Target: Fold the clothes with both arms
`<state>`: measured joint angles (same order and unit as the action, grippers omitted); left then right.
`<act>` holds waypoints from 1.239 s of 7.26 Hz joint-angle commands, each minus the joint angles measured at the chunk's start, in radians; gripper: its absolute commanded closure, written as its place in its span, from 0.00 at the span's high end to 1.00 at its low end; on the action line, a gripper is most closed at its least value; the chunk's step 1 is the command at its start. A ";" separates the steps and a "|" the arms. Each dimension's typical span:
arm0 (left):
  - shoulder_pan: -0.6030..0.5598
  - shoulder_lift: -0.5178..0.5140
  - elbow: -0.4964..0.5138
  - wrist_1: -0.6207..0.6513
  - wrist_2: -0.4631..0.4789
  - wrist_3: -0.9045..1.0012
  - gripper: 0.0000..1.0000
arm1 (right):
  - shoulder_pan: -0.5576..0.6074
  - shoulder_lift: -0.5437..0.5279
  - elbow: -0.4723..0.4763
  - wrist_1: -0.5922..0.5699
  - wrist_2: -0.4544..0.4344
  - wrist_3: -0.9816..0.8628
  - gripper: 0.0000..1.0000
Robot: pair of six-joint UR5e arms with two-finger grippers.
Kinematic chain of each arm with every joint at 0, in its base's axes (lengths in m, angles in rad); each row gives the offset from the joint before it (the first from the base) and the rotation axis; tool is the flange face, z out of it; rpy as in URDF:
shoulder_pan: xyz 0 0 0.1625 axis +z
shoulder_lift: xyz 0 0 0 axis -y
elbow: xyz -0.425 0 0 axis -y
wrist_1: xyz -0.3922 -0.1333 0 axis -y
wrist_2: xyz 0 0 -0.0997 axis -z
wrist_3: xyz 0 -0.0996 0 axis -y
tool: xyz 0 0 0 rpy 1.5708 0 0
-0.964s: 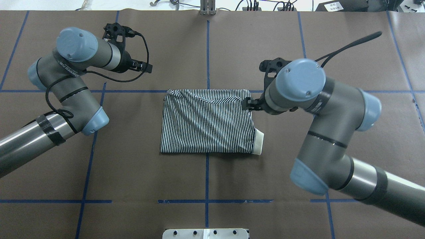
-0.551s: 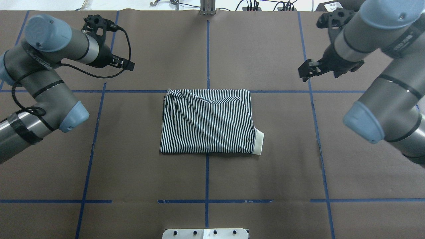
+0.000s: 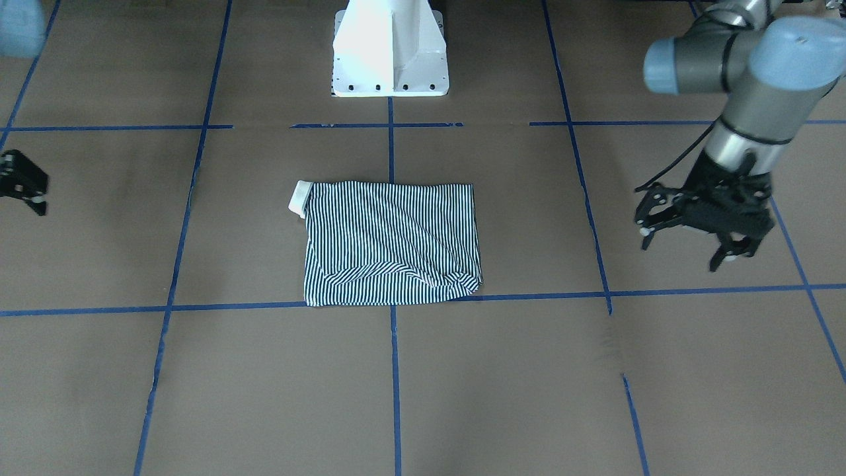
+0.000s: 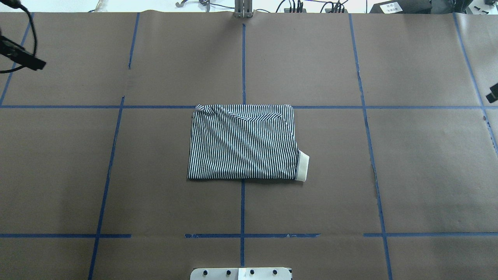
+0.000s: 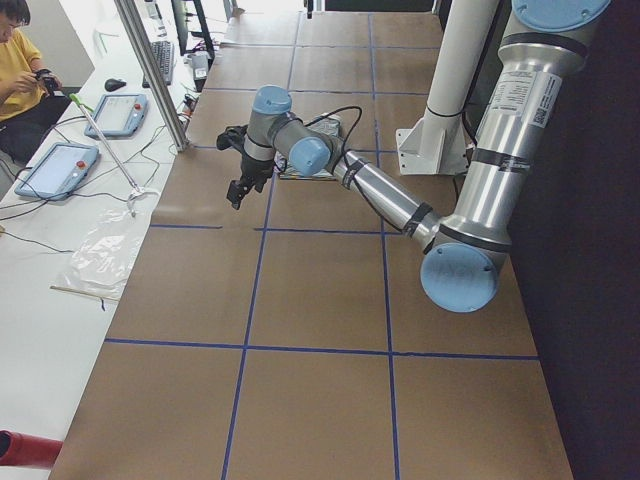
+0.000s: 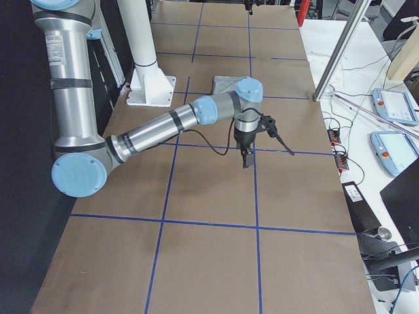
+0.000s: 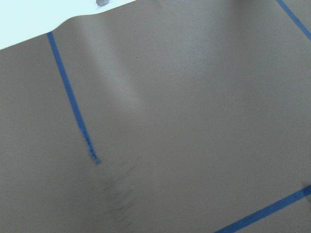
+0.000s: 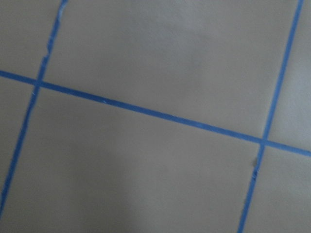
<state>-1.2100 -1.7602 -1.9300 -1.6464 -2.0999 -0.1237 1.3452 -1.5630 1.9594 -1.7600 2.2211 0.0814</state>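
The clothes [image 4: 243, 144] are one navy-and-white striped shirt, folded into a flat rectangle at the table's middle, also seen in the front-facing view [image 3: 390, 244]. A cream collar edge [image 4: 303, 166] sticks out at its near right corner. My left gripper [image 3: 684, 246] hangs open and empty far out to the robot's left of the shirt. My right gripper [image 3: 23, 188] shows only partly at that view's left edge, far from the shirt; I cannot tell its state. Both wrist views show brown paper and blue tape, the left one also a white surface.
Blue tape lines [image 4: 243, 58] grid the brown table cover. The white pedestal base [image 3: 390, 53] stands at the robot's side. Beyond the far edge a bench holds tablets [image 5: 60, 170], with a seated person [image 5: 15, 60] and a metal post [image 5: 150, 70].
The right gripper was at the shirt's right edge, then let go and swung far out to the right. The left arm swung out to the left. The shirt has not moved.
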 commanded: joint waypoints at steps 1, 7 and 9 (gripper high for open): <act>-0.127 0.183 0.012 0.027 -0.318 0.059 1.00 | 0.061 -0.196 0.004 0.020 0.006 -0.043 1.00; -0.327 0.334 0.198 0.017 -0.281 0.336 1.00 | 0.189 -0.276 -0.082 0.025 0.184 -0.051 1.00; -0.336 0.326 0.187 0.017 -0.201 0.335 1.00 | 0.189 -0.269 -0.077 0.025 0.180 -0.052 1.00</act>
<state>-1.5376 -1.4338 -1.7392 -1.6286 -2.3411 0.2103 1.5335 -1.8362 1.8796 -1.7352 2.4036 0.0298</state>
